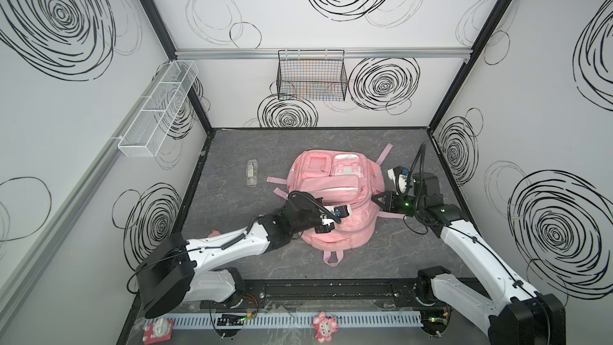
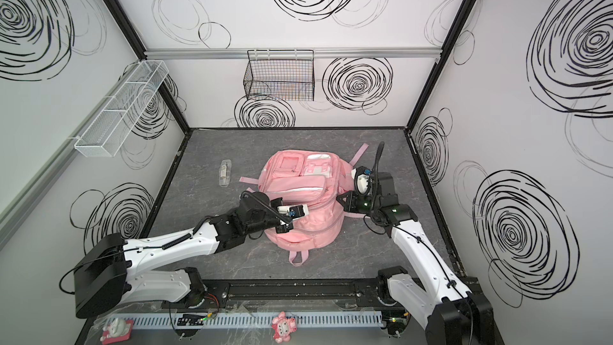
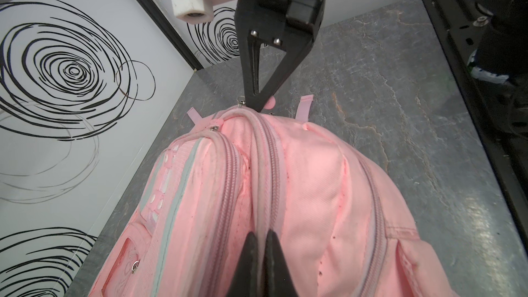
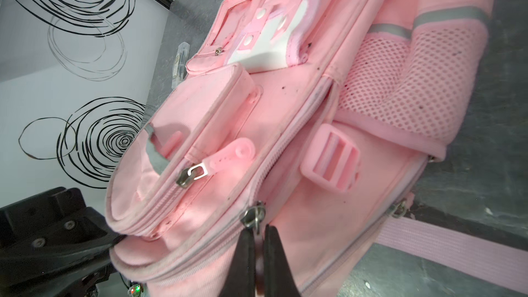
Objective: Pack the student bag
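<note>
You've got the student bag [image 1: 345, 190] lying flat at the centre of the grey table [image 1: 414, 260], front pockets up, top loop [image 1: 332, 258] pointing to 6 o'clock. Your left gripper [image 3: 263, 235] is at the bag's 7 o'clock, fingers pinched together on the zipper seam [image 3: 267, 172]. Your right gripper [image 4: 259, 227], at the bag's 3 o'clock edge, is clamped on the zipper pull [image 4: 257, 218]. A clear plastic case [image 1: 252, 174] lies apart at 10 o'clock.

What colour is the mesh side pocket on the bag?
Pink mesh pocket, clearest in the right wrist view.
</note>
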